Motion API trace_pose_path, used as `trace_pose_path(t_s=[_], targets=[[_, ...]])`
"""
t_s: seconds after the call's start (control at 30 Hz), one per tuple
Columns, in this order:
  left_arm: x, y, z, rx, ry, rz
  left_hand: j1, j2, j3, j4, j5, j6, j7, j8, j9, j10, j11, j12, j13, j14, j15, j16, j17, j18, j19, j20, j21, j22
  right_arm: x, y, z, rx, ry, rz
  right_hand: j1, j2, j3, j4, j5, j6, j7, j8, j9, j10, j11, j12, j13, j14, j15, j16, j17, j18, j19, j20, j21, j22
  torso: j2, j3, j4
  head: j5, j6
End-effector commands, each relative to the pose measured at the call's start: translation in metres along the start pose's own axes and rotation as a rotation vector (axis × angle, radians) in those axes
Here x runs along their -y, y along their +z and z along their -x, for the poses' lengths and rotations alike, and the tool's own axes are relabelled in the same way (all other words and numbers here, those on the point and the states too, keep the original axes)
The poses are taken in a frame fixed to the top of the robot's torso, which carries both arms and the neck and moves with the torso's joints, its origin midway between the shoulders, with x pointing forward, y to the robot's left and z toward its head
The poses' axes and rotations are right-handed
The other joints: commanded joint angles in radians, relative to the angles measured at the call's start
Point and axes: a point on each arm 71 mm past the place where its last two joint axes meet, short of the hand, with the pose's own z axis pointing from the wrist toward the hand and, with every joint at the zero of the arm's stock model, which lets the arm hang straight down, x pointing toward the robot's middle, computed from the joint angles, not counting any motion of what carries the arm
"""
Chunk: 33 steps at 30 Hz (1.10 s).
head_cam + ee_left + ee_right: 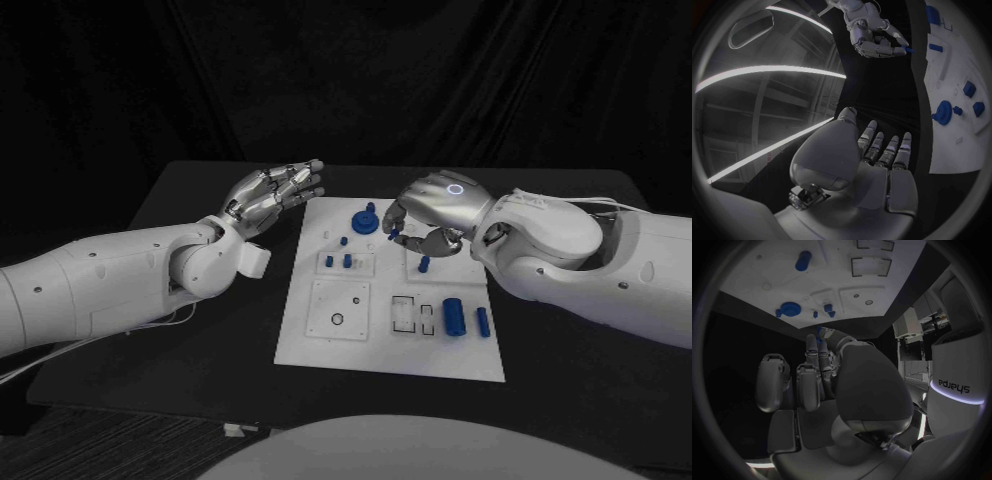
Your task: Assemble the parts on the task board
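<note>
My right hand pinches a small blue part over the task board's far half; left hand spread, idle. Lower it squarely.

A robotics lab or test cell: a black table stands before black curtains that close off the space behind it, and a white task board with blue parts lies at the table's middle, between two white robot arms.

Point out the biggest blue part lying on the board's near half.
The blue cylinder beside the slim blue bar: thicker than the bar, right of the rectangular slots.
</note>
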Motion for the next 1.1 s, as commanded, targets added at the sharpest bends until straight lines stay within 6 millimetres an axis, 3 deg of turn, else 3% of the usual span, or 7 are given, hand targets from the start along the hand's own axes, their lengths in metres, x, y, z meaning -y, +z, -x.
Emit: trace_pose_path(t_s=[0.03,0.3,0.57,1.1], targets=[[0.006,0.000,-0.001,0.000,-0.010,-0.086,0.011,0.003,0.007,0.001,0.004,0.004,0.017,0.005,0.000,0.004,0.007,0.003,0.002,0.004,0.004,0.005,0.001,-0.007,-0.005,-0.001,-0.006,-0.001,-0.012,0.006,-0.004,-0.027,-0.016,0.010,-0.001,0.008,0.000,-0.008,-0.007,0.008,0.002,-0.001,0.000,0.009,-0.002,-0.004,-0.002,0.065,0.009,-0.005,0.094,-0.008,0.000,0.007,0.002,0.191,0.000,-0.0003,0.0001,0.007,0.000],[0.005,0.000,-0.002,-0.001,-0.011,-0.082,0.011,0.004,0.007,0.002,0.005,0.007,0.017,0.005,0.001,0.004,0.007,0.004,0.002,0.004,0.005,0.005,0.000,-0.008,-0.006,-0.001,-0.007,-0.002,-0.033,0.020,-0.021,-0.051,-0.016,0.073,0.004,0.010,0.002,-0.012,-0.006,0.008,0.002,-0.002,-0.001,0.012,-0.003,-0.005,-0.002,0.064,0.009,-0.006,0.092,-0.007,-0.001,0.007,-0.001,0.190,0.000,-0.0001,0.0003,0.020,0.000],[0.003,0.003,-0.007,-0.016,-0.022,-0.080,0.011,0.004,0.008,0.002,0.005,0.006,0.018,0.005,0.001,0.004,0.008,0.004,0.002,0.003,0.005,0.005,0.000,-0.008,-0.007,-0.001,-0.007,-0.003,-0.043,0.026,-0.042,-0.092,-0.015,0.097,0.006,0.010,0.003,-0.015,-0.004,0.008,0.003,-0.004,-0.002,0.013,-0.002,-0.006,-0.002,0.064,0.009,-0.006,0.092,-0.006,-0.002,0.007,-0.003,0.189,0.000,-0.0003,0.0000,0.037,0.000],[0.001,0.004,-0.007,-0.024,-0.028,-0.070,0.013,0.008,0.011,0.003,0.007,0.009,0.019,0.006,0.001,0.005,0.009,0.004,0.002,0.000,0.005,0.004,0.000,-0.009,-0.009,-0.001,-0.009,-0.005,-0.050,0.030,-0.057,-0.109,0.003,0.115,0.009,0.011,0.003,-0.018,-0.001,0.008,0.004,-0.006,-0.003,0.013,-0.002,-0.007,-0.002,0.064,0.009,-0.006,0.092,-0.006,-0.002,0.007,-0.003,0.189,0.000,-0.0003,0.0000,0.043,0.000]])
